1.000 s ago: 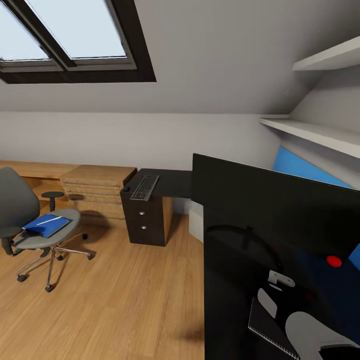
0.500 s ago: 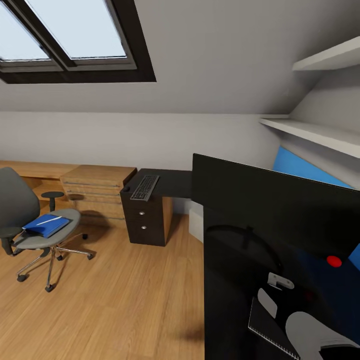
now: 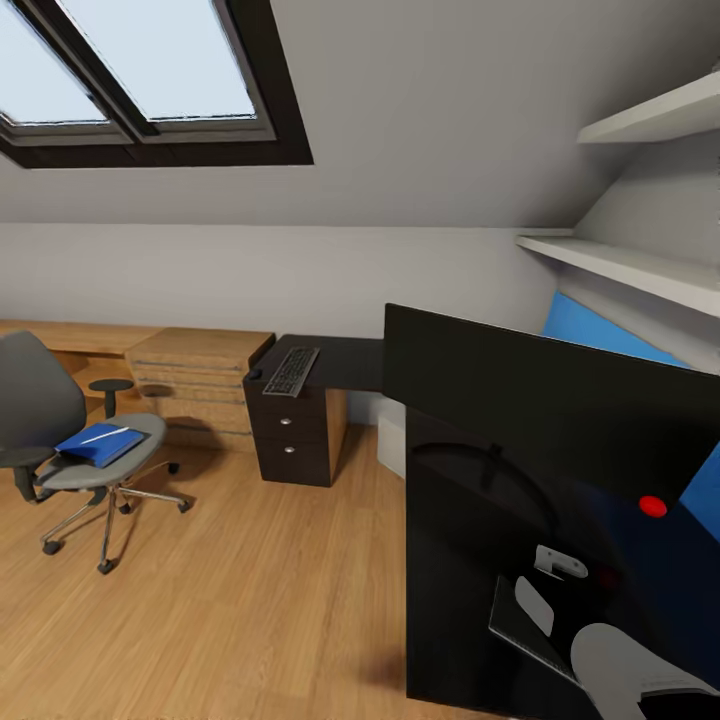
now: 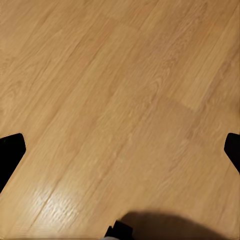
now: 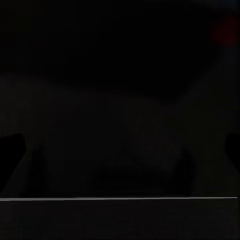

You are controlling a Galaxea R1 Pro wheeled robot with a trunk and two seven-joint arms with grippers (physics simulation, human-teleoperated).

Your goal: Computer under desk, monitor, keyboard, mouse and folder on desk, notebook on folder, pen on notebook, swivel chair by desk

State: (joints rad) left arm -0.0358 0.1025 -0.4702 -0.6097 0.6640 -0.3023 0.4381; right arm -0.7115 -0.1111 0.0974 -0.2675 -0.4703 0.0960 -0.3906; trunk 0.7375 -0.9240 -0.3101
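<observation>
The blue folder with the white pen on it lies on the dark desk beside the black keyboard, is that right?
Not quite. The blue folder with the white pen on it lies on the seat of the grey swivel chair, not on the dark desk. The head view shows it. The black keyboard is on that desk.

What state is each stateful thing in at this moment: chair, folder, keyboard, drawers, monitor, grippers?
Grey swivel chair: upright on the wood floor, apart from the desk.
Blue folder: flat on the chair seat.
Dark keyboard: flat on the black desk.
Desk drawers: closed.
Black flat monitor: screen dark, close before the camera.
Left gripper: open, over bare floor.
</observation>
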